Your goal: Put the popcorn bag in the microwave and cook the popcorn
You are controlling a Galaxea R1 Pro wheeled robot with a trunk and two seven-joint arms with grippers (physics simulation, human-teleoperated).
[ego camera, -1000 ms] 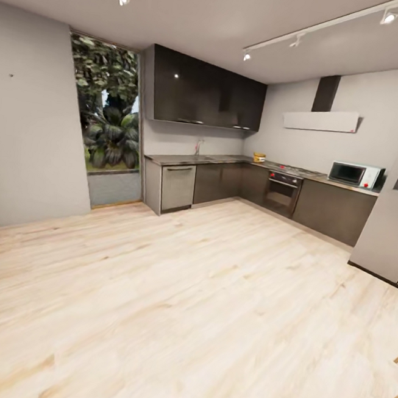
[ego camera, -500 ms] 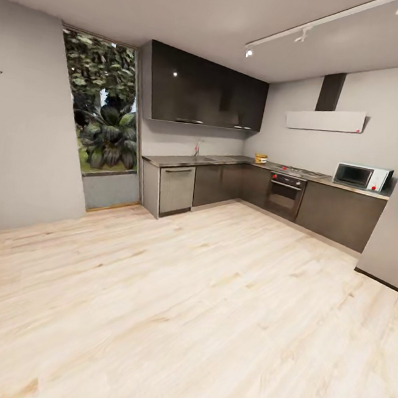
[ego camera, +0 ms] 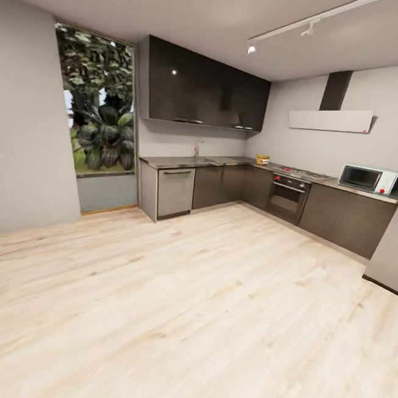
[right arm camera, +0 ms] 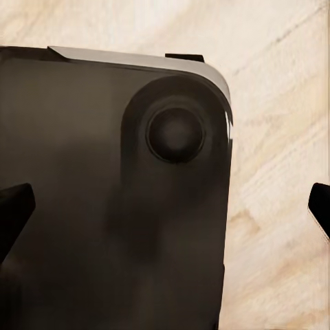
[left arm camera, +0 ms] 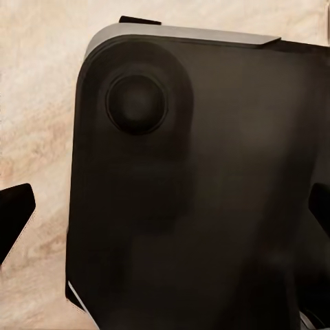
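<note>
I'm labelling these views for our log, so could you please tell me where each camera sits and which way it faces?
Head view: on the robot's head, facing across the wood floor to the countertop and microwave.
Left wrist view: on the left arm, facing down at the robot's dark base; dark fingers at the picture's edges.
Right wrist view: likewise, base and fingers.
All share the floor.

The camera has turned and moved closer. The microwave [ego camera: 369, 179] and the window [ego camera: 92, 108] look a bit bigger now.

Home kitchen: cabinets [ego camera: 219, 186], oven [ego camera: 287, 198], microwave [ego camera: 369, 179].
</note>
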